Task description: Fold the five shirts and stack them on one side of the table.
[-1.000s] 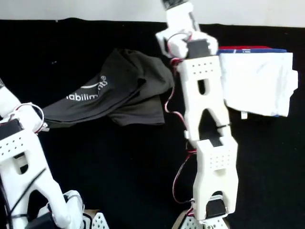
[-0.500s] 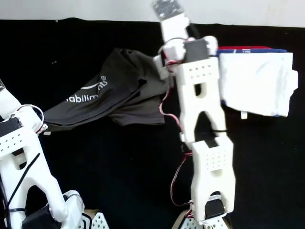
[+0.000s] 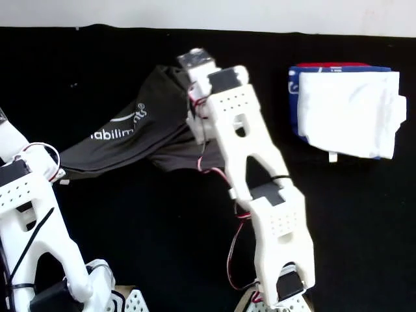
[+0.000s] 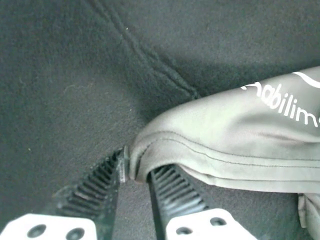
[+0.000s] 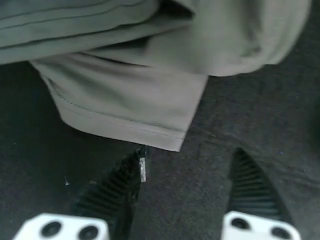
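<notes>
So, starting at the near edge of the counter (image 3: 130,221): both arm bases sit there. The left arm (image 3: 32,214) is bent up in the near-left corner and leans toward the left edge. Its claw (image 4: 136,167) is clamped on a bunched bit of hem of the dark grey shirt (image 3: 136,133), with the fabric pinched right between the ribbed pads. My guess is that it's acting as an anchor, pinning that end so the cloth can be pulled flat from the other side. The shirt itself isn't folded at all. It's a rumpled heap running from the left edge up toward the far middle of the counter, with one end stretched out to the left claw. The right arm (image 3: 247,143) comes up from the near middle and stretches long and slanted out over the far end of the shirt, wrist tipped down. The right claw (image 5: 190,155) has its jaws apart with nothing between them, hanging just off a loose hemmed corner above bare counter. That looks like lining up a grab on that corner, though it isn't touching the fabric yet. Over in the far-right corner is the stack of folded shirts (image 3: 351,110), white on top with blue and red edges peeking out underneath. I can't tell how many are in it.
</notes>
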